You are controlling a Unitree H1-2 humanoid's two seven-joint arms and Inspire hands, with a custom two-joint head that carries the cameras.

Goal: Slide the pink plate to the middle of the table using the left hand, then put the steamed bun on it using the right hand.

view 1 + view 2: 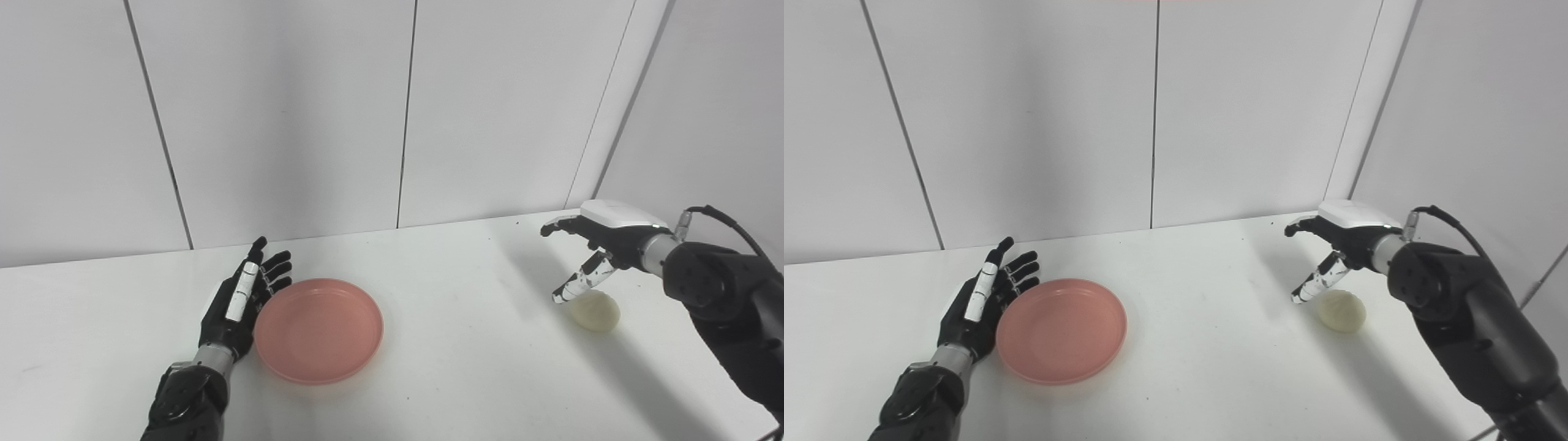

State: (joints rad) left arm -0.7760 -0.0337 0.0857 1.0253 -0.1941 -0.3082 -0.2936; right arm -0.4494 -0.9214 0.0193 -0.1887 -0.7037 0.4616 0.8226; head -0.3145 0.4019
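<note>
The pink plate (318,329) lies flat on the white table (453,367), left of centre. My left hand (242,300) stands open on edge against the plate's left rim, its fingers stretched toward the wall. The steamed bun (594,310), pale and round, rests on the table at the right. Above and just behind the bun hovers my right hand (591,245), open, its thumb pointing down beside the bun without touching it.
White wall panels (404,110) close off the back of the table, and an angled panel (704,122) stands at the right. The table's right edge runs close past the bun.
</note>
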